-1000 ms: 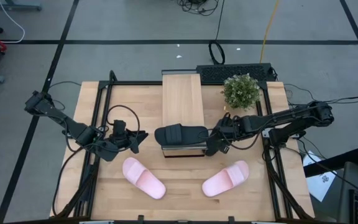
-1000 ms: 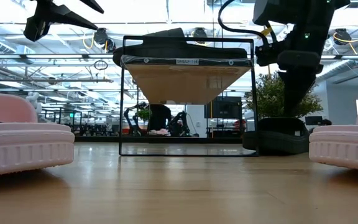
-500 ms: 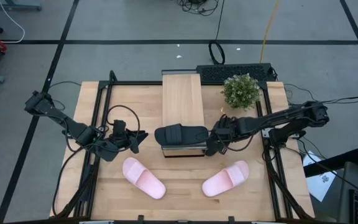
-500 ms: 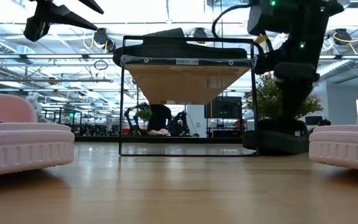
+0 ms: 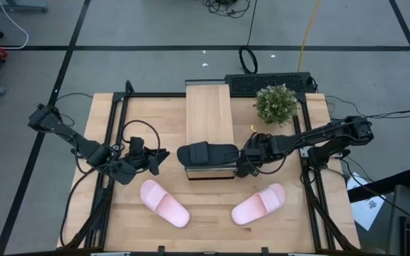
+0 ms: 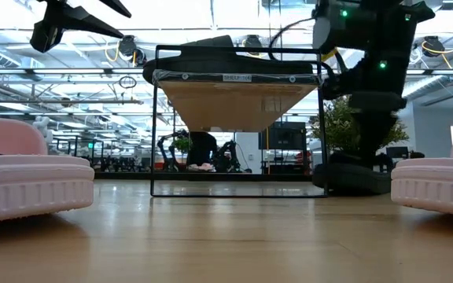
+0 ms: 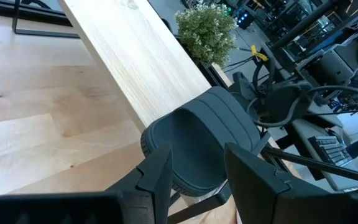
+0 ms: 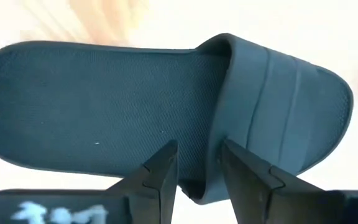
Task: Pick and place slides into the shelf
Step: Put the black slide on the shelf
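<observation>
A matte black slide [image 5: 206, 153] lies across the near end of the shelf [image 5: 208, 110], sole on the wood top, strap toward the table's left. Two pale pink slides [image 5: 164, 203] [image 5: 258, 204] lie on the table near its front edge. My right gripper [image 5: 242, 165] is open at the shelf's right side, by the black slide's heel end. In its wrist view the open gripper [image 8: 197, 146] stands over a black slide [image 8: 104, 106], beside the strap [image 8: 278, 106]. My left gripper [image 5: 159, 158] waits open, left of the shelf. A second black slide cannot be made out. My right gripper is open at the black slide's long side rim [image 8: 194, 193], next to the strap. Its two fingers stand on either side of that spot. Whether they touch the slide I cannot tell.
A potted plant [image 5: 276, 103] stands right of the shelf's far half, with a keyboard [image 5: 269, 82] beyond it. Dark frame rails [image 5: 116, 128] run along the table's left and right sides. In the low view the pink slides [image 6: 22, 177] [image 6: 439, 181] flank the shelf [image 6: 238, 79].
My right gripper has come down a little by the shelf's near end and the black slide. The slides, the shelf and my left arm have stayed where they were.
</observation>
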